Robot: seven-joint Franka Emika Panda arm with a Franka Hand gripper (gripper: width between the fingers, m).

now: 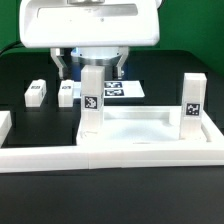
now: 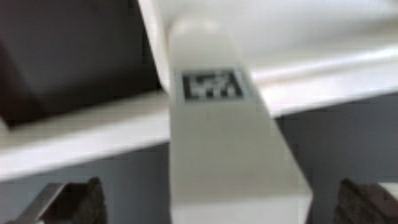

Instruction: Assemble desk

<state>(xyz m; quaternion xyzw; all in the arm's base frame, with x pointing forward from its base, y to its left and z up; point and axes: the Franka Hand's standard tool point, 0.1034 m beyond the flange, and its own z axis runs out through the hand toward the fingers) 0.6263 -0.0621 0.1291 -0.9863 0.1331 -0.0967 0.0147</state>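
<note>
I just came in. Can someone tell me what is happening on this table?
The robot arm is putting a small white desk together. Its gripper is open, with one finger on each side of an upright leg, and in the wrist view it does not touch it. This leg stands at a corner of the tabletop. A second leg stands upright at the exterior view's right. Two loose legs lie on the table near the marker board.

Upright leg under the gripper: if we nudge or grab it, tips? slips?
The upright leg is tall and narrow, so a high sideways push would probably tip it, unless it is fixed into the tabletop; I cannot tell. It looks like rigid plastic, likely stiff and light. Its smooth flat sides may slip in the open gripper.
</note>
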